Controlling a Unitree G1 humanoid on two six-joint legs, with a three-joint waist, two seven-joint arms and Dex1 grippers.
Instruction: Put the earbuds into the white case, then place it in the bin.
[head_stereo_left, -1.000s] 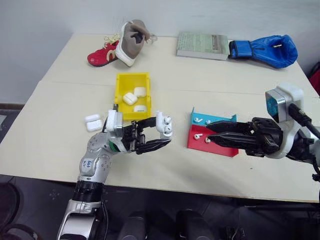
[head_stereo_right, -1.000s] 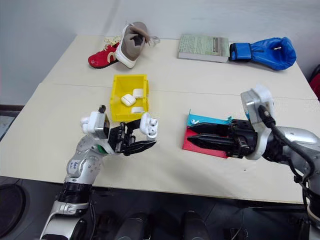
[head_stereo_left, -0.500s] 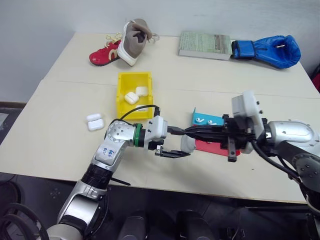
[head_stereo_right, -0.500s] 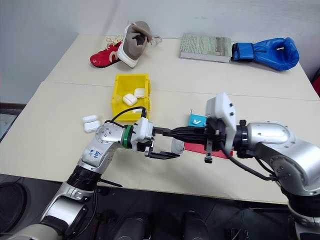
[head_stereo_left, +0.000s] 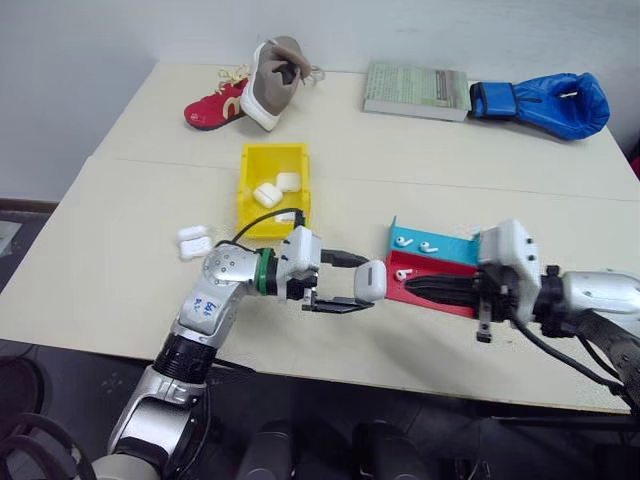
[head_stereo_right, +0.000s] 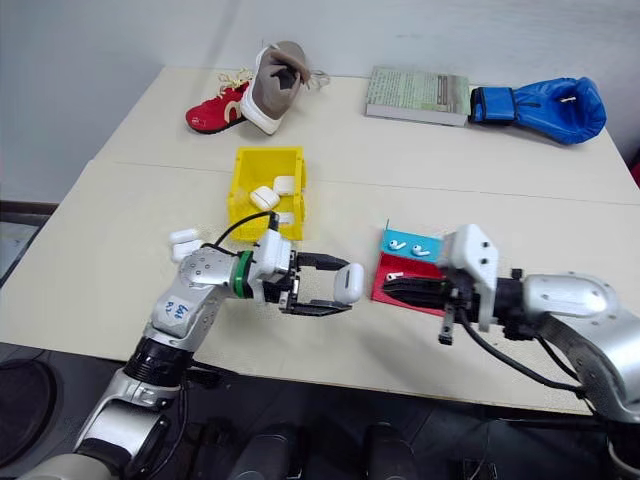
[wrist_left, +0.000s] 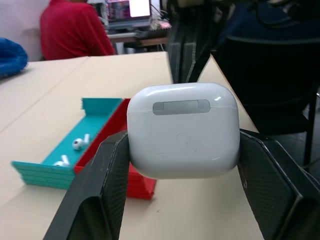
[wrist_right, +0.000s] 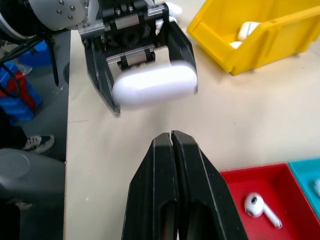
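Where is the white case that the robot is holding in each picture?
Left eye view: the white case is in the middle, left of the tray.
Right eye view: the case is in the middle, below the bin.
Left wrist view: it is in the middle, pinched in the left gripper.
Right wrist view: it lies sideways near the top.
Shared landmark: the blue and red tray.
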